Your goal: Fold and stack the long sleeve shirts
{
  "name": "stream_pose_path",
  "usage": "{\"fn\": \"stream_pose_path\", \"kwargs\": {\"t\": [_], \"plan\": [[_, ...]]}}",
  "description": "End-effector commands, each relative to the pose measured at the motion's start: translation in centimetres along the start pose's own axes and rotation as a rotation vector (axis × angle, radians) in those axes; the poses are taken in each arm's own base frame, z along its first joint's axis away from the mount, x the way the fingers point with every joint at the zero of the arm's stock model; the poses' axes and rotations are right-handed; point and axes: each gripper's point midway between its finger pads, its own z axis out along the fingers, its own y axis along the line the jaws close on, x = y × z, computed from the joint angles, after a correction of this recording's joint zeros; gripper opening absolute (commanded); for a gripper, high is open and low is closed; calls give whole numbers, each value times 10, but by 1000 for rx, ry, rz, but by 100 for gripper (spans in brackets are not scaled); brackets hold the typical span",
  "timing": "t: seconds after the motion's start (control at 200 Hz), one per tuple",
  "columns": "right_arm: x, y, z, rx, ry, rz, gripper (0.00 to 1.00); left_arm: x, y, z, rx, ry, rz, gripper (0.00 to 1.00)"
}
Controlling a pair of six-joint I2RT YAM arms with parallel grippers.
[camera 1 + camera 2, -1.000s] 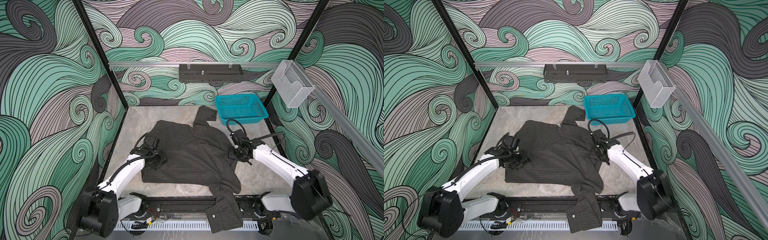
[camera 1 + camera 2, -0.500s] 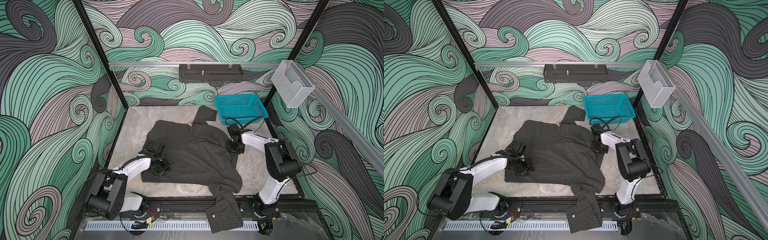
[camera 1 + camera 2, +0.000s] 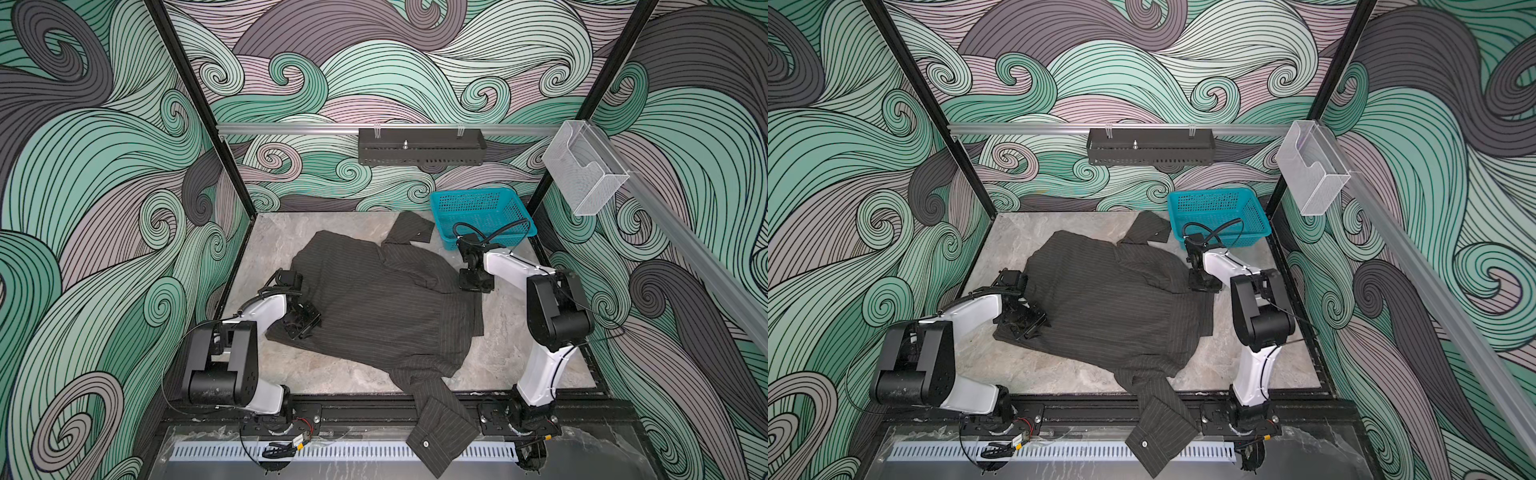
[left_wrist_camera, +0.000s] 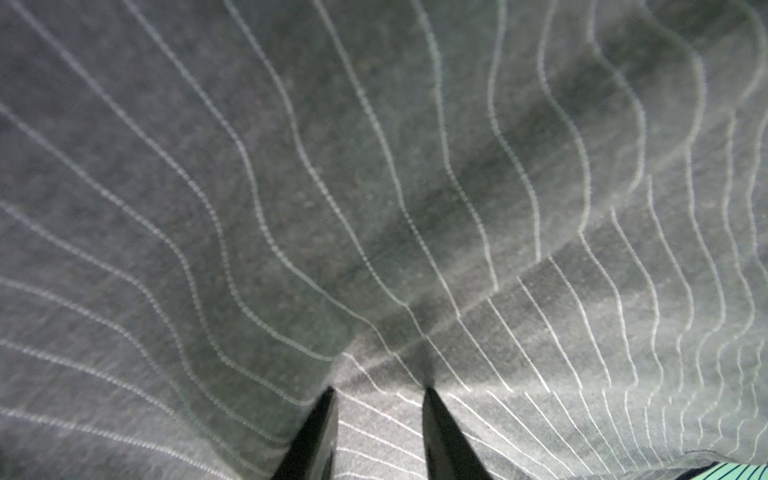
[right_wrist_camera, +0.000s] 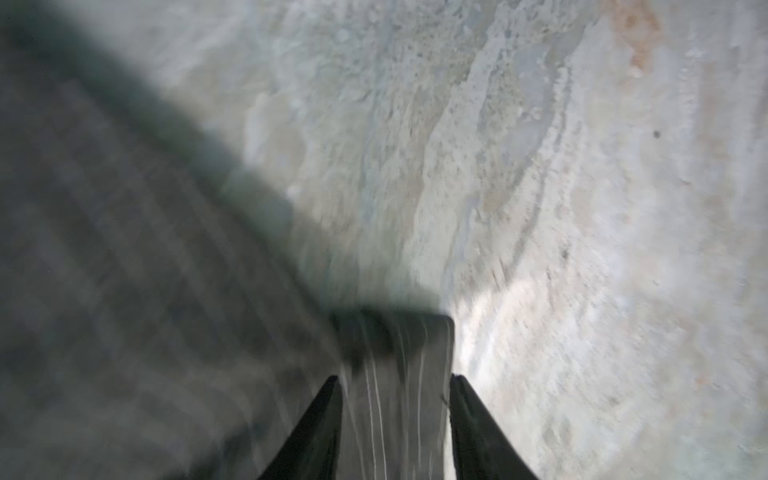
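One long sleeve shirt (image 3: 382,307) (image 3: 1113,307), dark charcoal with thin pale pinstripes, lies spread on the marbled table. One sleeve (image 3: 440,436) hangs over the near rail, and the other cuff (image 3: 409,228) points toward the basket. My left gripper (image 3: 300,326) (image 3: 1023,326) sits on the shirt's near left corner. In the left wrist view (image 4: 378,392) its fingers stand apart on the cloth, with folds fanning out from them. My right gripper (image 3: 473,286) (image 3: 1200,284) is at the shirt's right edge, open over a strip of striped cloth (image 5: 395,353).
A teal mesh basket (image 3: 473,193) (image 3: 1208,193) stands at the far right, just behind the right arm. A black tray (image 3: 422,145) hangs on the back rail and a clear holder (image 3: 582,170) on the right rail. Bare table (image 3: 332,374) shows near the front.
Both arms have moved, their elbows now slightly farther from the near rail. The grippers stayed almost where they were at the shirt's edges. The shirt has turned a little, its near edge now slanting.
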Motion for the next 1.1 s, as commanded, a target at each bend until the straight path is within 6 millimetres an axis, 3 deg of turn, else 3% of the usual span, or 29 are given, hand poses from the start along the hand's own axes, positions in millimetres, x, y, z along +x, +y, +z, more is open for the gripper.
{"fn": "stream_pose_path", "kwargs": {"t": [0.0,0.12,0.205,0.285,0.41,0.505,0.615,0.736,0.861,1.016,1.096], "plan": [[25,11,-49,-106,-25,24,49,13,10,-4,-29,37,29,41],[65,33,-56,-220,36,54,49,16,-5,-21,44,10,64,46],[90,60,-54,-309,75,46,45,19,-13,-18,75,12,78,47],[111,86,-49,-353,110,7,44,24,-11,-8,63,50,65,47],[149,105,-32,-344,193,-54,43,32,1,-1,30,72,38,46],[180,109,-23,-309,236,-115,43,35,17,-6,-25,50,20,47],[217,95,-14,-227,315,-184,43,43,29,-14,-58,38,11,47],[244,78,-14,-179,371,-244,43,54,27,-26,-29,25,-3,46],[233,67,-31,-167,309,-289,43,48,7,-55,71,-56,20,46],[174,77,-70,-219,117,-272,48,5,-43,-111,194,-272,111,50],[141,79,-79,-231,66,-224,50,-22,-68,-127,171,-311,171,51]]}}
